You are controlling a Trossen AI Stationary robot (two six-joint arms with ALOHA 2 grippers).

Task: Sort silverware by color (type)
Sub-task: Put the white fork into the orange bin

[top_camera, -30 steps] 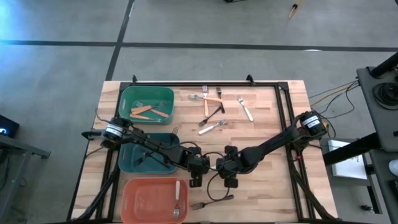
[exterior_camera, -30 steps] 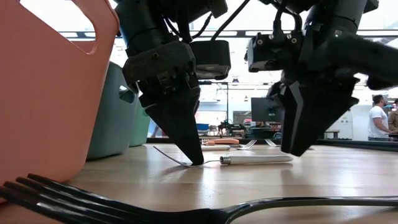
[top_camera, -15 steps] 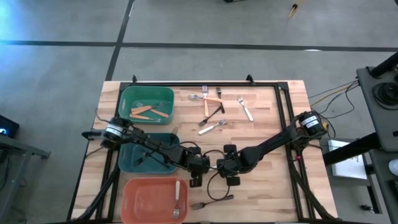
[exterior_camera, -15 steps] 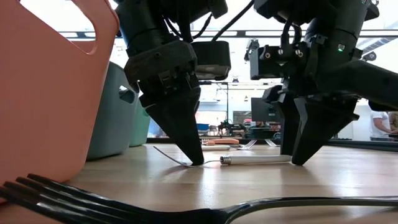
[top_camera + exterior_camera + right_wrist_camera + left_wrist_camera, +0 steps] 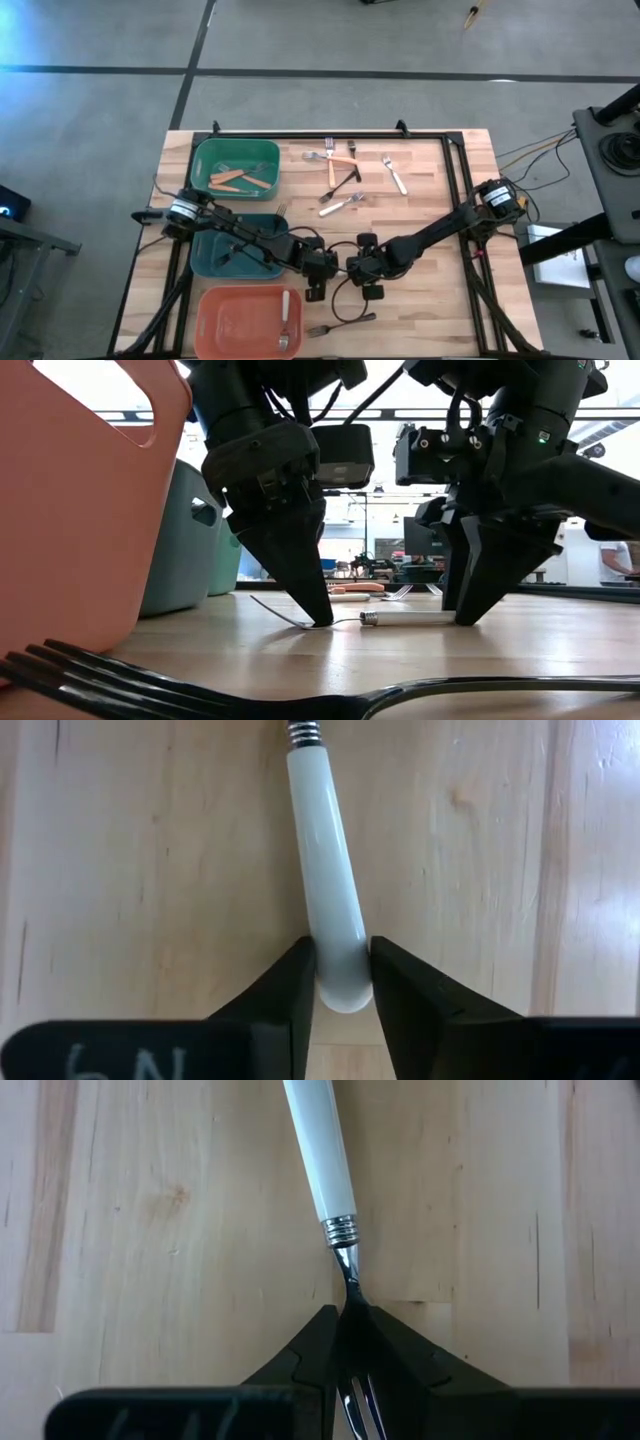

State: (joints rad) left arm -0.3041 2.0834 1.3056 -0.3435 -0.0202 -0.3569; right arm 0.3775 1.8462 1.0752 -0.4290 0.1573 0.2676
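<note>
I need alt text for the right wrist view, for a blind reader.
The right hand grips the rounded end of a white fork handle between its two dark fingers. The fork lies on a light wooden table.

left arm point(image 5: 240, 236): dark jointed links, silver-ringed base motor, loose black cables | right arm point(image 5: 440, 228): same build, silver-ringed base joint | fingers point(image 5: 290, 555): matte black, wedge-shaped, tapering to points | wrist housings: boxy black, visible screws

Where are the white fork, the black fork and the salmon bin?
white fork point(image 5: 325, 870), right wrist view, middle of its handle
black fork point(image 5: 200, 690), low view, on its tines
salmon bin point(image 5: 240, 297), high view, on its rim
</note>
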